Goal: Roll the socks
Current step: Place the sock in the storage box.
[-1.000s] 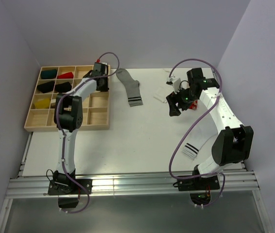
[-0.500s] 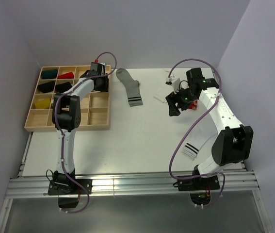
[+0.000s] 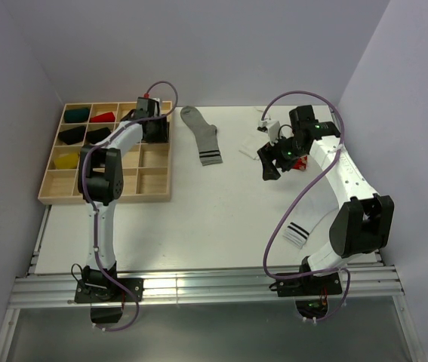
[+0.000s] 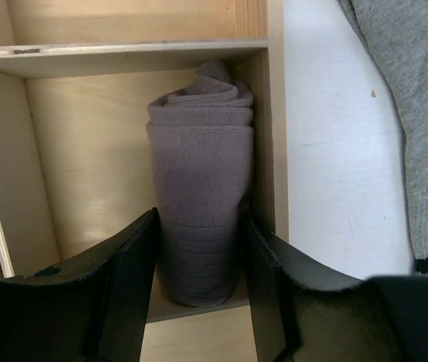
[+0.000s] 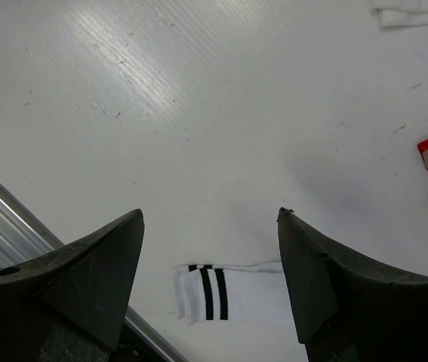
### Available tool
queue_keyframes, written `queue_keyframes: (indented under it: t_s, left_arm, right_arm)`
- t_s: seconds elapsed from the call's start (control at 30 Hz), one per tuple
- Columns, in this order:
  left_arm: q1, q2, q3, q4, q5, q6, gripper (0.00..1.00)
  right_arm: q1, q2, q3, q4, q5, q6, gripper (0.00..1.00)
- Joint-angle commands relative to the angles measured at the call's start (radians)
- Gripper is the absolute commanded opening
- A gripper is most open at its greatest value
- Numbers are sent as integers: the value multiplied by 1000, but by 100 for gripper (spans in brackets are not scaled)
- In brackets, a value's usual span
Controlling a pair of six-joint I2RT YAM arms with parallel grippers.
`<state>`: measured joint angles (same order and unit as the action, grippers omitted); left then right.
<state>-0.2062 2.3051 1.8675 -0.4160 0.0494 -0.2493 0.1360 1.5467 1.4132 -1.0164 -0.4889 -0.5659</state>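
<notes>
One rolled grey sock (image 4: 198, 188) sits in a tray compartment (image 4: 85, 166) between the left fingers (image 4: 127, 286), which hug its sides — gripping or merely touching, I cannot tell. Lifting off, they could drag the roll out or loosen it; the wall (image 4: 274, 113) crowds one finger. The right fingers (image 5: 93, 264) are spread wide over the tabletop (image 5: 198, 113), a white striped sock (image 5: 229, 294) seen between them.

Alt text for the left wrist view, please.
A rolled grey sock lies in a wooden tray compartment, against its right wall, with the left gripper jaws straddling its near end; whether they grip it is unclear. On the white table to the right lies a flat grey sock with a dark cuff stripe.
</notes>
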Motion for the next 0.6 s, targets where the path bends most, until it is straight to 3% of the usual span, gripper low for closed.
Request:
queue_keyframes:
  t_s: [0.0,0.57]
  left_arm:
    - [5,-81,-10,-26,23,-8,53]
    - [14,-168,13,-55,-14,1,53]
  right_arm:
    - [8,-16,-5,27,7,3,79]
    - [10,-25,-25,73,58,38,79]
